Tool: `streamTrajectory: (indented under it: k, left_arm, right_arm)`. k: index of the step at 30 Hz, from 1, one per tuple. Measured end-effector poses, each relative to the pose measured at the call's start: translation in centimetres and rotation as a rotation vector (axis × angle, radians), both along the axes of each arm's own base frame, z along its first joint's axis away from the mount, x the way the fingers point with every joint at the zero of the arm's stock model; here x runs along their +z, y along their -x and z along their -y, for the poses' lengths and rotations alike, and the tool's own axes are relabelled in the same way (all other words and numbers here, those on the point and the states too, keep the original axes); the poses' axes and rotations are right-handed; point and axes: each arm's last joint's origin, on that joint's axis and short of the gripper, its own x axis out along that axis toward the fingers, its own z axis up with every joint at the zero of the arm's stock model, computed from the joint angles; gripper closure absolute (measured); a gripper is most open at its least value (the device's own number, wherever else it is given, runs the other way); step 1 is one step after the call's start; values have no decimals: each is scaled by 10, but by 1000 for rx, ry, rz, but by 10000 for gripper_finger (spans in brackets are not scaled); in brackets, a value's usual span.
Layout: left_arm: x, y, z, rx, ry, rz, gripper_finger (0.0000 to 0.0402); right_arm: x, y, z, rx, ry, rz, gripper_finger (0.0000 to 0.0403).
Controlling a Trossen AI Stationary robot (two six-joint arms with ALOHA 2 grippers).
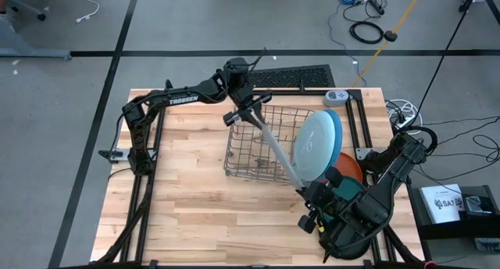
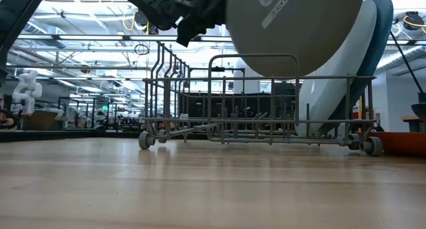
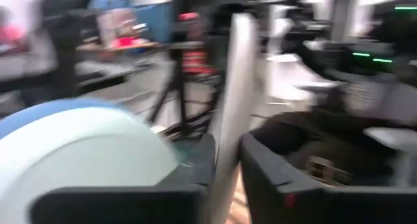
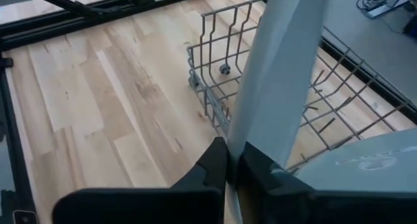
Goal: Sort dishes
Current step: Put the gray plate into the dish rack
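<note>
L arm reaches over the dish rack (image 1: 266, 140); left gripper (image 1: 248, 111) pinches the far rim of a grey plate (image 1: 280, 152), fingers narrowly parted. R arm bent low at the table's near-right corner; right gripper (image 1: 306, 192) clamped tight on the opposite rim. Plate on edge, above the rack. Count: 1 grey; 2 blue (pale (image 1: 314, 142), darker (image 1: 334, 122)) leaning in the rack; 1 orange (image 1: 349, 166), 1 teal (image 1: 349, 192) beside it.

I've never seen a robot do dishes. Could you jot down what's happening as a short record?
Held item: grey plate, on edge above the wire rack
Left gripper: on the plate's far edge
Right gripper: clamped on its near edge
In rack: pale blue plate, blue plate behind
Beside rack: orange plate
</note>
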Motion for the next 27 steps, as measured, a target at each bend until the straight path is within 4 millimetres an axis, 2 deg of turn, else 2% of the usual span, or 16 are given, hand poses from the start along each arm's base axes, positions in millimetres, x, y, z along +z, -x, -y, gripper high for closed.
streamTrajectory:
  k: [4,7,10,14,20,24,27]
  left_arm:
    - [3,-2,-5,128,47,-74,251]
    - [8,0,-9,190,47,-67,182]
    - [18,6,-15,224,29,-23,140]
    - [40,23,-27,270,42,20,129]
    - [90,63,-36,342,92,79,131]
    - [122,92,-31,384,125,104,131]
    - [140,107,-24,404,158,108,131]
  right_arm:
    - [0,0,-2,8,-12,-3,399]
    - [-1,0,-3,10,-34,-11,399]
    - [-1,-1,-2,-23,-56,10,399]
    - [0,-1,-2,-69,-81,64,399]
    - [1,-4,-2,-164,-100,207,399]
    - [-11,-11,-8,-220,-112,240,399]
    - [-25,-15,-11,-283,-90,263,399]
